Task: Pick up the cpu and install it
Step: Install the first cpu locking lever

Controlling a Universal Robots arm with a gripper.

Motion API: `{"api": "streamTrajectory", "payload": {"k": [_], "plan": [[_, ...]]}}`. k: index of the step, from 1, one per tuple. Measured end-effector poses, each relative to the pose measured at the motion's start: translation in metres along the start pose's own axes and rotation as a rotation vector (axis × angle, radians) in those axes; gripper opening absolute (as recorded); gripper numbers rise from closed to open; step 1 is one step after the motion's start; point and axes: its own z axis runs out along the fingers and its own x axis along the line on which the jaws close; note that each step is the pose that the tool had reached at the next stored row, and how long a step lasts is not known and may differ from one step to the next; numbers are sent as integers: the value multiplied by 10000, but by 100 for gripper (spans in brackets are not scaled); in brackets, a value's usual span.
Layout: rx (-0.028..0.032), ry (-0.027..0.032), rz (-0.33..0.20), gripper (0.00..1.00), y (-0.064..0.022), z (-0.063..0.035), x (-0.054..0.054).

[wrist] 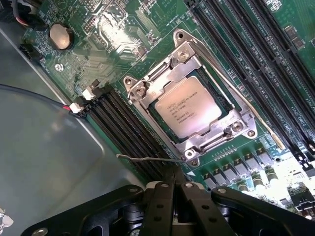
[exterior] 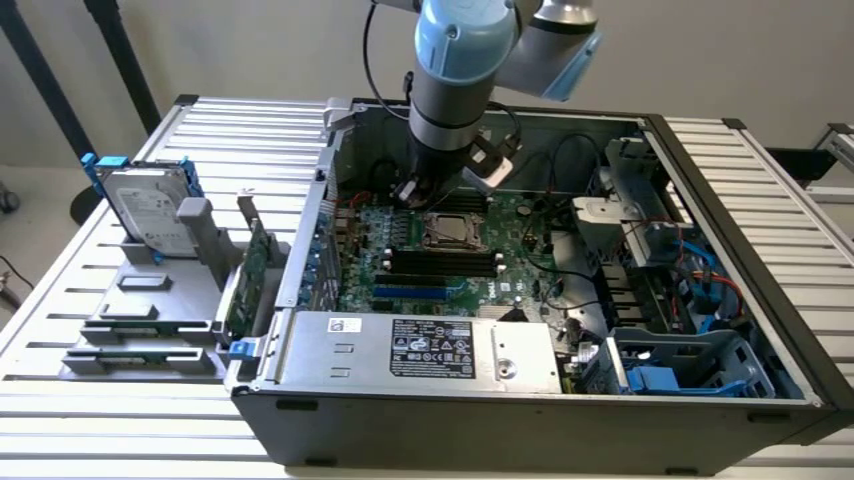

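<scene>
Work looks far along here. The cpu [wrist: 188, 113] sits flat and square inside the metal frame [wrist: 147, 84] on the board [wrist: 98, 44], silver top up, printing readable, the frame's edges lying over its rim on two opposite sides. The board is in the open case [exterior: 534, 420], which takes up the middle of the counter [exterior: 80, 420], and the arm [exterior: 454, 60] reaches down into it from above. The tool [wrist: 173, 189] hangs just beside the frame, its two fingers pressed together with nothing between them, so it carries nothing. Its tip is close to a thin wire lever [wrist: 147, 158] that sticks out from the frame's corner past the dark memory slots [wrist: 123, 118]; I cannot tell whether it touches that wire. A second, longer lever arm [wrist: 236, 93] runs along the frame's far side and seems to lie low against it. So, as I judge it, the picking and the seating are done. What may be left is the locking: the thin lever looks free rather than tucked under a catch, though I would not swear to it. Over by the counter's edge at the exterior view's left, a drive [exterior: 144, 215] in blue brackets stands on a grey rack, well apart from all this.
</scene>
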Motion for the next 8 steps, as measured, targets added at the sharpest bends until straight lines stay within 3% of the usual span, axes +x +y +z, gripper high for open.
{"api": "streamTrajectory", "payload": {"k": [8], "plan": [[-57, -47, -51, 11, 2, 36, 0]]}}
